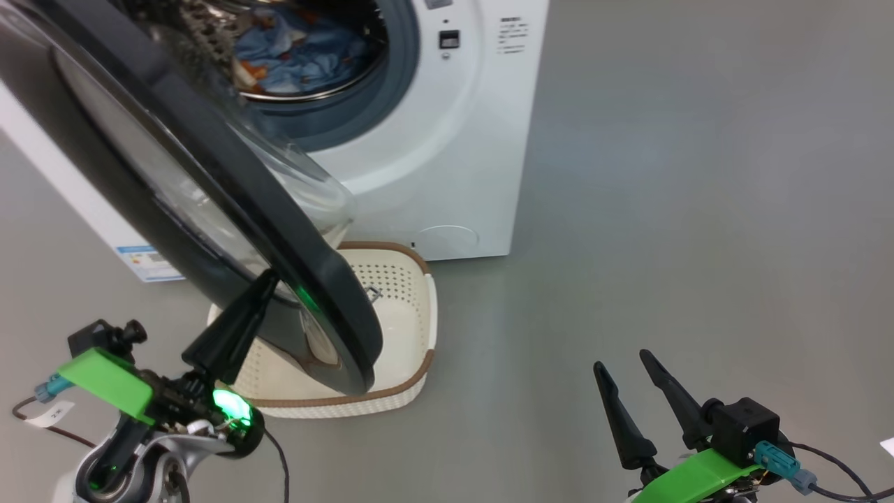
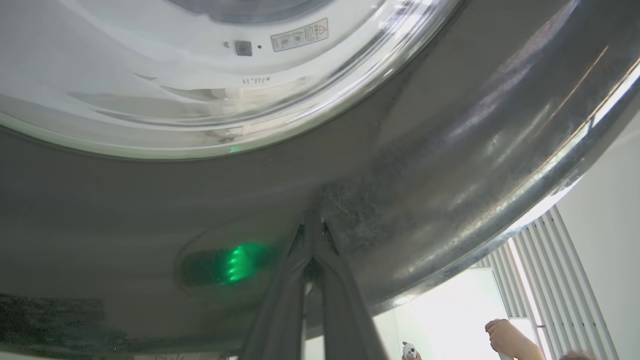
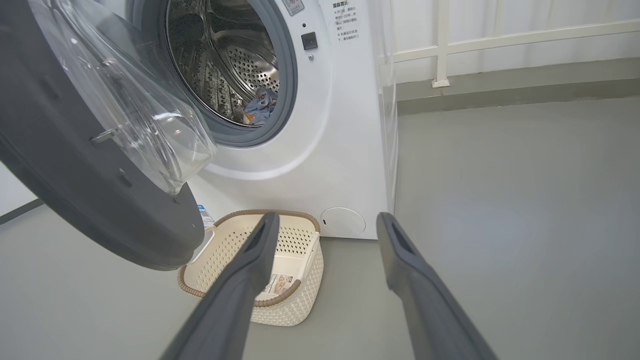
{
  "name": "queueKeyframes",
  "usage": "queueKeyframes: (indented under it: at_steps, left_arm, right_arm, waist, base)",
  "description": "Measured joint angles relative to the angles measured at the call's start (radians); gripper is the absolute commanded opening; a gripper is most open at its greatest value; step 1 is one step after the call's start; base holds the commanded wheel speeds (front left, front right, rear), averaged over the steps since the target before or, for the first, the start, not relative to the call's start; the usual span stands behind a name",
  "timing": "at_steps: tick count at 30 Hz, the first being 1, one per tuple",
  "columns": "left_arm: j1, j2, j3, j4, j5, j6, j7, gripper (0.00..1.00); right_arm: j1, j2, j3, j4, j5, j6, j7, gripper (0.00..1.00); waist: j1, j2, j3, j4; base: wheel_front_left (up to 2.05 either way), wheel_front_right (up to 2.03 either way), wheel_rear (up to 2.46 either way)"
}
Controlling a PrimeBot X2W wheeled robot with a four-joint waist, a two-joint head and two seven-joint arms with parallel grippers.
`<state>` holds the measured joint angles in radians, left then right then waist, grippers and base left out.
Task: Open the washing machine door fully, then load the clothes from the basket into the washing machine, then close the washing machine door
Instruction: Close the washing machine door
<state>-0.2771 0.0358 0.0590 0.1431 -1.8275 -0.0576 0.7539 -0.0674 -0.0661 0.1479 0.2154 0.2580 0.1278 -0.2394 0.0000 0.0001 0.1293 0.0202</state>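
Floor (image 1: 628, 209) surrounds the wide right tool (image 1: 621, 360); left tool (image 1: 264, 279), pinched closed, touches door (image 1: 230, 175) rim.

Floor (image 1: 663, 209): smooth matte grey, soft even light, takes up right half of head view.
Right wrist view, upper right: white surface (image 3: 525, 15), wall or curtain, unclear. White horizontal rail (image 3: 525, 36) across it, one post (image 3: 440, 45). Darker grey band (image 3: 500, 95) along base where it meets floor.
Left wrist view, lower right: vertical pale slats (image 2: 565, 260), bright overexposed panel (image 2: 450, 310) beside them, plain white wall (image 2: 615, 200) at right edge.
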Motion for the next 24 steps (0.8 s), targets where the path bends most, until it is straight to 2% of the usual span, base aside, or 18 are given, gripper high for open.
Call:
queueKeyframes:
  at_steps: [11,18,24]
  left_arm:
    - [-0.074,-0.001,0.004,0.078,-0.037,-0.035,-0.081,0.0]
    - [-0.104,-0.002,0.006,0.108,-0.038,-0.051,-0.114,0.0]
    - [-0.106,-0.006,0.008,0.122,-0.033,-0.061,-0.132,0.0]
  right_arm:
    - [-0.016,0.003,0.0,0.007,0.0,0.0,-0.001,1.0]
    - [-0.016,0.004,0.0,0.012,0.004,0.0,-0.009,1.0]
    - [-0.016,0.005,-0.011,0.016,0.005,0.0,-0.009,1.0]
  waist:
    - [0.0,0.0,0.012,-0.102]
    - [0.0,0.0,0.018,-0.137]
    - [0.0,0.0,0.01,-0.13]
  base:
    - [0.0,0.0,0.0]
    - [0.0,0.0,0.0]
    - [0.0,0.0,0.0]
